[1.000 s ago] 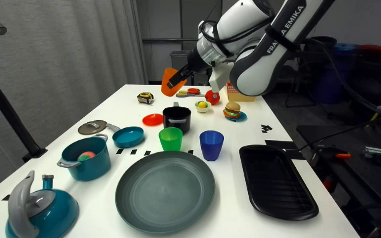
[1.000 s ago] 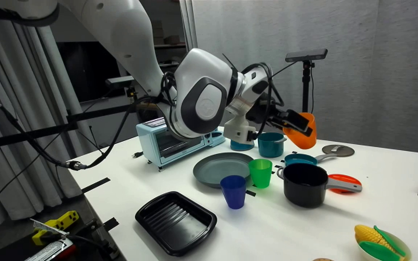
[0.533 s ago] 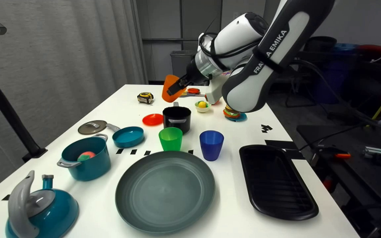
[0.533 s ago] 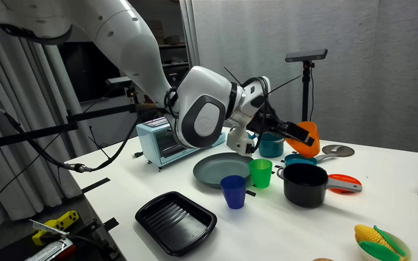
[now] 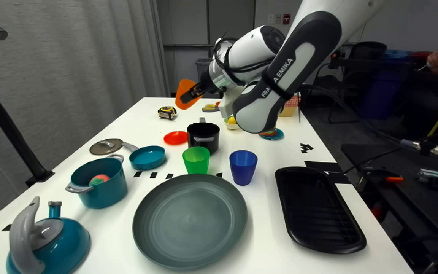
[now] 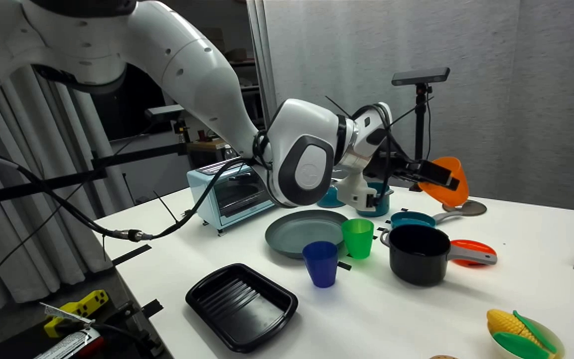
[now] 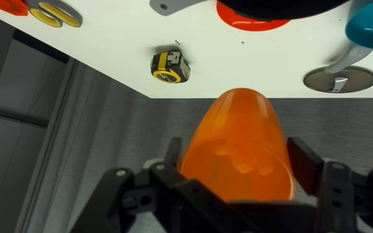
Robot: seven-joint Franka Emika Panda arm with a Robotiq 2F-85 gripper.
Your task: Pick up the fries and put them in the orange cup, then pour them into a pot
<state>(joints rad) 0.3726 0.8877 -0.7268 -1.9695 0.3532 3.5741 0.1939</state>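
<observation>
My gripper is shut on the orange cup, a finger on either side. In both exterior views the cup hangs tilted in the air, well above the table and behind the black pot. Its mouth faces back toward the wrist. Faint lighter patches show inside the cup; I cannot tell whether they are contents or reflections. The fries are hidden or out of view. A grey handle sticks out from the black pot. Near the kettle stands a teal pot with a red and green thing in it.
A green cup and a blue cup stand close to the black pot. Around them lie a large grey plate, a teal pan, a red disc and a black tray. A tape measure lies near the table edge.
The cup, still in my gripper, first dipped slightly, then rose and moved toward the grey curtain. The arm has stretched farther out over the table. Objects on the table have stayed put.
</observation>
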